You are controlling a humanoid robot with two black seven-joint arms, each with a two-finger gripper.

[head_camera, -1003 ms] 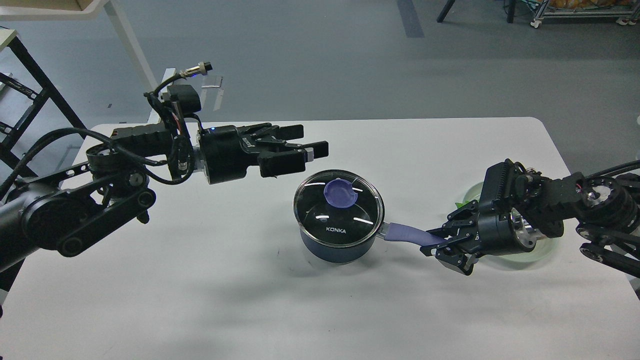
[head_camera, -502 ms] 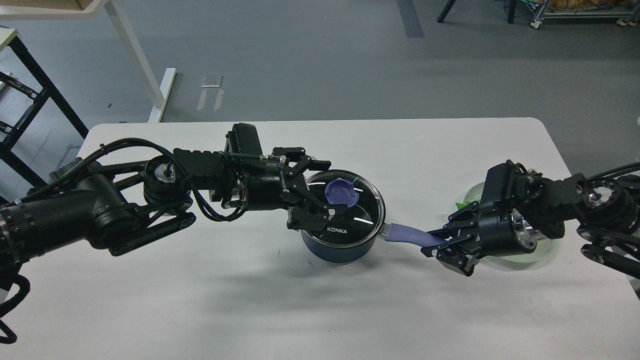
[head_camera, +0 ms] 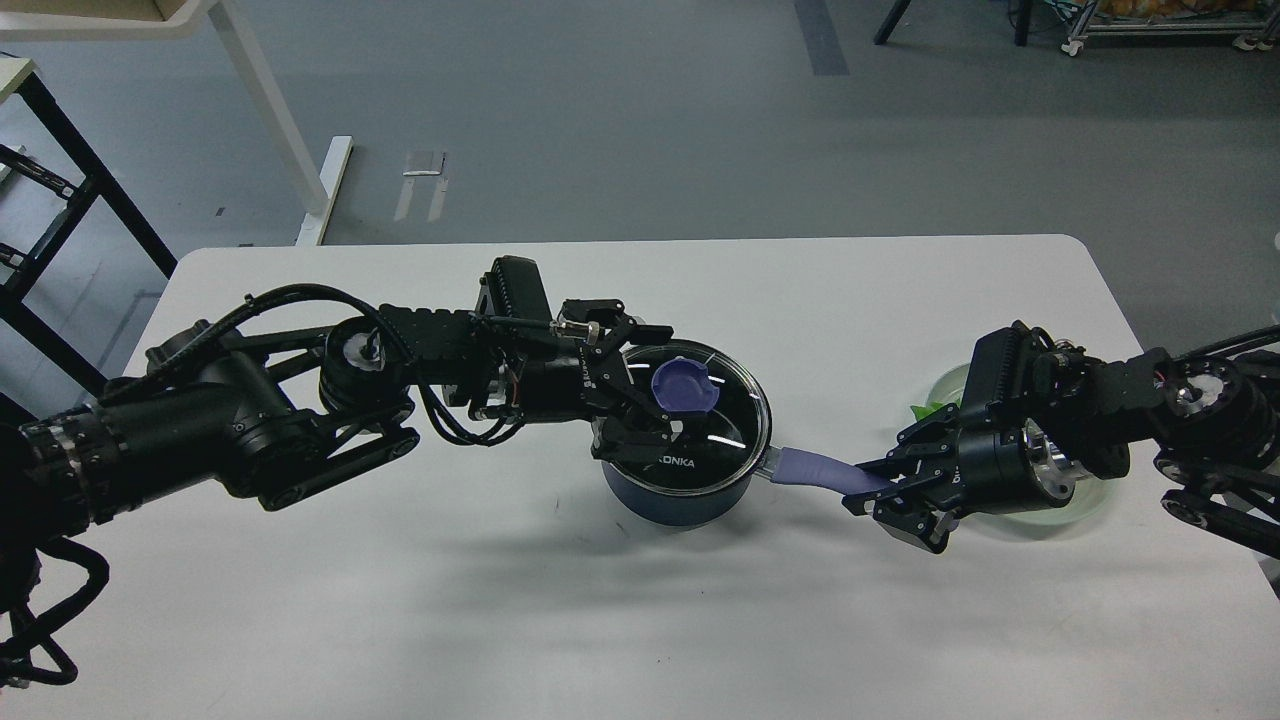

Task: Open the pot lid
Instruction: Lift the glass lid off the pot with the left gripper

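Note:
The dark blue pot (head_camera: 672, 498) stands at the middle of the white table (head_camera: 400, 600). The clear glass pot lid (head_camera: 725, 420) with white lettering sits on it, its blue-purple knob (head_camera: 682, 385) in the centre. My left gripper (head_camera: 655, 388) reaches in from the left, low over the lid. It is open, with one finger behind the knob and one in front; I see no contact. My right gripper (head_camera: 872, 486) is shut on the end of the pot's lavender handle (head_camera: 808, 467), to the right of the pot.
A pale green glass plate (head_camera: 1085, 500) lies under my right wrist near the table's right edge. Beyond the table's far edge is grey floor, with a white table leg (head_camera: 270, 110) and a black frame (head_camera: 60, 150) at the far left.
My left arm came down from above the table's left side and moved right to the lid. Its fingers now straddle the knob. The right gripper, pot and lid have not moved.

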